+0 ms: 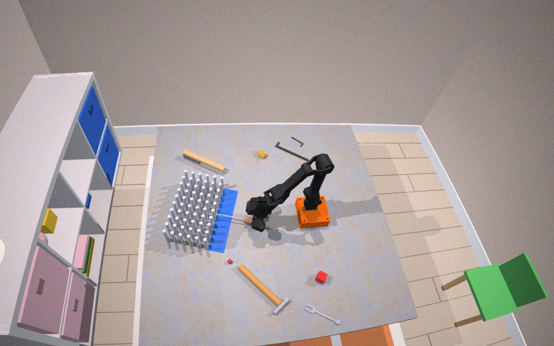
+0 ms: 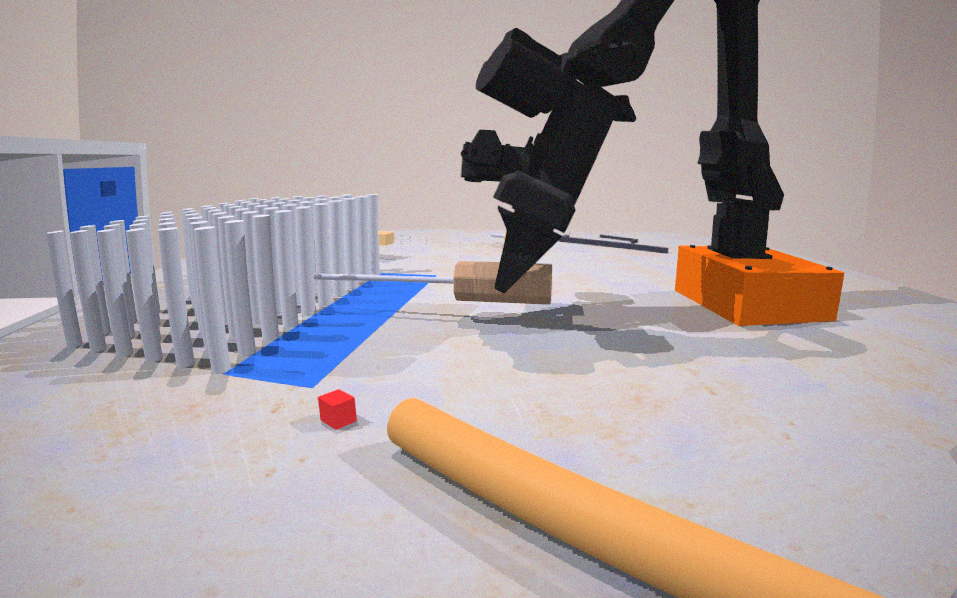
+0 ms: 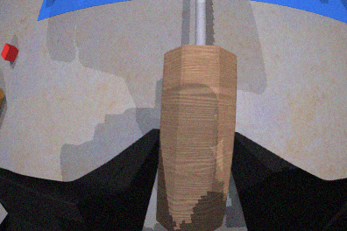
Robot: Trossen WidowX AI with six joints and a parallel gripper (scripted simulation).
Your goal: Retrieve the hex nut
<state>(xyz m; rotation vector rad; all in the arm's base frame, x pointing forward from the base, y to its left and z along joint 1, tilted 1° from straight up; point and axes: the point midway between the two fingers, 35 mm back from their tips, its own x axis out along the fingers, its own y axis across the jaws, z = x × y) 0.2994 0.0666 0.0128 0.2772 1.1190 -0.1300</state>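
Note:
My gripper (image 1: pixel 253 220) (image 2: pixel 502 286) (image 3: pixel 194 138) is shut on the wooden handle (image 2: pixel 474 282) (image 3: pixel 197 101) of a thin metal rod tool. The rod (image 1: pixel 230 217) (image 2: pixel 385 278) (image 3: pixel 200 10) points level away from my hand, over the blue taped strip (image 1: pixel 219 240) (image 2: pixel 300 364) (image 3: pixel 127 7). Its far end is at the front row of the standing metal spacers (image 1: pixel 193 206) (image 2: pixel 214 297); whether it touches a spacer I cannot tell. The handle is held a little above the table. The spacers stand upright. The hex nut cannot be made out in any view.
A small red cube (image 1: pixel 229 261) (image 2: pixel 337 409) (image 3: pixel 10 52) and a hammer (image 1: pixel 259 284) (image 2: pixel 578 505) lie near the strip's near end. A larger red cube (image 1: pixel 320 276), a fork-like tool (image 1: pixel 324 315), a wooden bar (image 1: pixel 204 160), a yellow item (image 1: pixel 262 153) and a dark hooked rod (image 1: pixel 292 151) lie around.

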